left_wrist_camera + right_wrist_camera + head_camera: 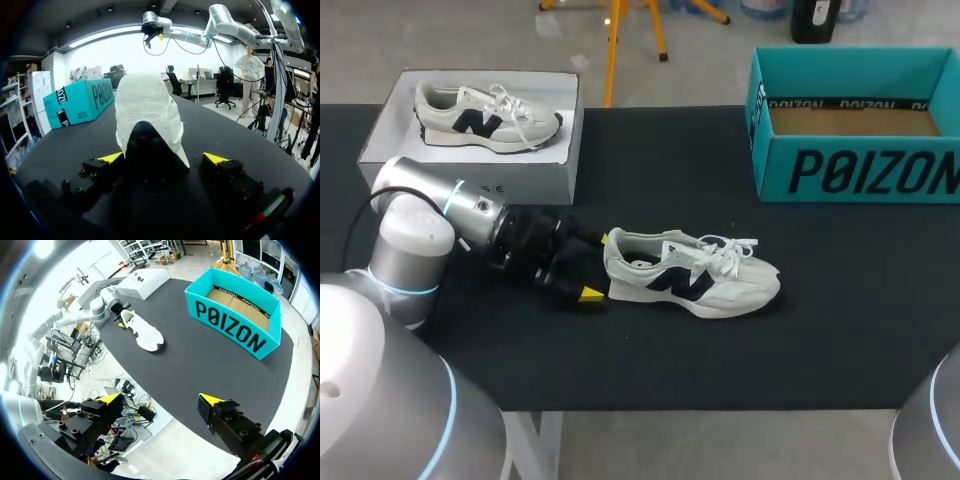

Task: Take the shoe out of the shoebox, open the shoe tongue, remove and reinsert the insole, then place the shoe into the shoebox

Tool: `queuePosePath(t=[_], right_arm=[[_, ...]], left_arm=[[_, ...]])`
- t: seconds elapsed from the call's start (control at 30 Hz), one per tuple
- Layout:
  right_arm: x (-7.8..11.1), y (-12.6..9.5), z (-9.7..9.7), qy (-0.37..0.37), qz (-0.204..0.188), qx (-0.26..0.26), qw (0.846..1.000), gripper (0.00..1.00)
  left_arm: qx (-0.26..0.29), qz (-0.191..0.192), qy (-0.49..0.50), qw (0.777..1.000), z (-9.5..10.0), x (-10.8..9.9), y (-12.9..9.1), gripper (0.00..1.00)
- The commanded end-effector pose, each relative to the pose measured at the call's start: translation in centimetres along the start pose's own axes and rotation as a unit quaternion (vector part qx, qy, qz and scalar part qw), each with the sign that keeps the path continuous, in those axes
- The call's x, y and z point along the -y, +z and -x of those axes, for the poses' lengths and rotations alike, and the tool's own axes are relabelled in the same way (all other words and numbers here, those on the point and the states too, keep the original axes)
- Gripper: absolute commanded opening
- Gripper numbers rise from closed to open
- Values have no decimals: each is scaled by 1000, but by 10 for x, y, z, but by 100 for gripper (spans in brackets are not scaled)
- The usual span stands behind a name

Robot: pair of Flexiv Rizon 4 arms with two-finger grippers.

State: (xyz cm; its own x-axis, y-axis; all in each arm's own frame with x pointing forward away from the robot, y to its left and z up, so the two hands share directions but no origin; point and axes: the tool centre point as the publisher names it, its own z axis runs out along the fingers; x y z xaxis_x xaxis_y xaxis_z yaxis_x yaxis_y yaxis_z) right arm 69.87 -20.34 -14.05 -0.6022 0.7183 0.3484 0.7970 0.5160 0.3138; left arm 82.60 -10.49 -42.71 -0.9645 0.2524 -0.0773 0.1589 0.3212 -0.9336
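The white sneaker [692, 275] with a black side logo and white laces stands upright on the black surface [820, 330], its heel between the open left fingers [591, 295], while the right fingers [210, 400] stand open too.

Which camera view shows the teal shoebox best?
The right wrist view: the whole teal shoebox shows, open, with its brown floor. The head view cuts off its right end. The left wrist view shows only its outer walls, beyond the shoe.

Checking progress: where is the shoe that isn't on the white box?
Head view: the shoe lies mid-table on its sole, heel between the open fingers of the left gripper, left of and nearer than the teal shoebox.
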Motion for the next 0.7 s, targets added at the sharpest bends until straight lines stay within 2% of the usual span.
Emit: queuePosePath(t=[0.03, 0.3, 0.4, 0.53, 0.7], right_arm=[[0, 0, 1, 0, -1, 0, 1000, 100], [0, 0, 1, 0, -1, 0, 1000, 100], [0, 0, 1, 0, -1, 0, 1000, 100], [0, 0, 1, 0, -1, 0, 1000, 100], [0, 0, 1, 0, -1, 0, 1000, 100]], left_arm=[[3, -14, -3, 1000, -1, -1, 4, 100], [-4, -24, -7, 1000, -3, 1, 18, 100], [1, -18, -9, 1000, -1, -1, 19, 100], [17, -33, -20, 999, 3, -4, 18, 100], [13, -28, -25, 999, 6, -1, 19, 100]])
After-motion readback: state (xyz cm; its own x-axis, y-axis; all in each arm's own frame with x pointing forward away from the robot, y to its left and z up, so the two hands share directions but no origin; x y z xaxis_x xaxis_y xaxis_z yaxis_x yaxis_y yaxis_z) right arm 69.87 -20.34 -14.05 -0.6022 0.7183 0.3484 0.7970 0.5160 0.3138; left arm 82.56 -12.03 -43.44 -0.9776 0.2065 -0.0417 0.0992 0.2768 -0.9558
